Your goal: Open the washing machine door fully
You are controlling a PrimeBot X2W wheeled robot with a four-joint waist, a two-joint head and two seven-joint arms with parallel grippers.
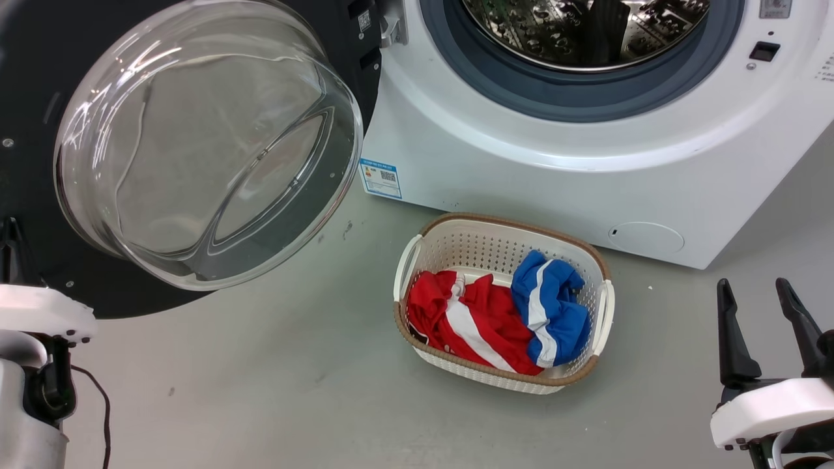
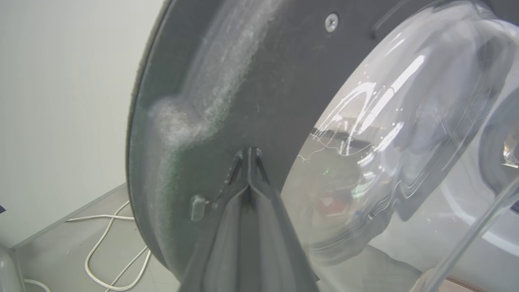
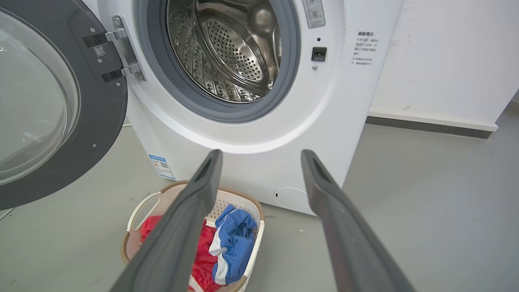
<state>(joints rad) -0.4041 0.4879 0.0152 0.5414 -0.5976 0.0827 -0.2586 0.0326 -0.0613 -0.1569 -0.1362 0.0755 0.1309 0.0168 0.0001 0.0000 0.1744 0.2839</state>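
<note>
Evidently the washing machine door (image 1: 208, 143) is hanging almost fully open, the left gripper (image 2: 248, 156) holding its fingers closed by the door's inner face, the right gripper (image 1: 749, 286) holding its fingers wide.

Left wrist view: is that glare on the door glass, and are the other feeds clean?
Yes. Left wrist view: white glare streaks across the washing machine door, left pincer soft up close. Head view: milder reflections on its glass, otherwise sharp. Right wrist view: evenly lit, drum crisp.
</note>
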